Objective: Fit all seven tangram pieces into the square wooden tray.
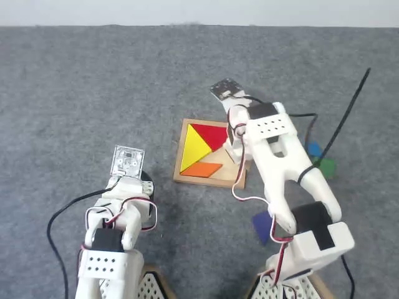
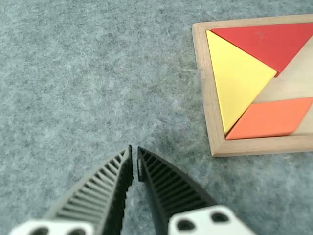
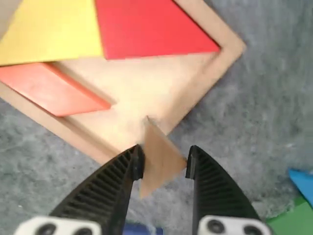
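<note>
Bare half of tray (image 2: 201,88) apparently open.

Lab-style robot bench: grey felt tabletop (image 1: 93,81), plain white wall (image 1: 187,11) behind, loose black cable (image 1: 350,106).

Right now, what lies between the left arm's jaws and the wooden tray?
Only bare grey mat. The left wrist view shows an uninterrupted stretch of it from the shut left jaws to the wooden tray.

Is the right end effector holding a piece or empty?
Holding. The right end effector grips a tan triangle at the tray rim.
</note>
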`<control>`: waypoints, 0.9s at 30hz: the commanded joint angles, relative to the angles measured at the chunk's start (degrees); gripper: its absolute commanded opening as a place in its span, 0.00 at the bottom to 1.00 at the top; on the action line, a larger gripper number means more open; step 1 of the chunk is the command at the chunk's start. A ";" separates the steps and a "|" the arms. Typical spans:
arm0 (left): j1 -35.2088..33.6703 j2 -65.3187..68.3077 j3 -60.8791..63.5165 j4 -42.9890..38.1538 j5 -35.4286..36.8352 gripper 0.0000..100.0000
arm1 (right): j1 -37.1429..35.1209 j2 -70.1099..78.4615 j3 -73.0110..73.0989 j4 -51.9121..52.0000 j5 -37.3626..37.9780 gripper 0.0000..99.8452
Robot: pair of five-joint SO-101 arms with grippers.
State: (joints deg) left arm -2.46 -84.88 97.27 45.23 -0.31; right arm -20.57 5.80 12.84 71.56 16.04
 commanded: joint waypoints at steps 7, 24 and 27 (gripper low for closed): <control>-0.26 -0.79 -0.48 0.44 0.44 0.02 | -3.56 -0.75 -6.68 0.75 -0.18 0.13; -0.26 -0.79 -0.48 0.44 0.44 0.02 | -9.36 13.76 -18.73 4.00 15.47 0.13; -0.26 -0.79 -0.48 0.44 0.44 0.02 | -11.56 14.90 -18.73 2.77 17.41 0.13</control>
State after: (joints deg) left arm -2.46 -84.88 97.27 45.23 -0.31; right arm -30.07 21.27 -2.73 75.60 30.90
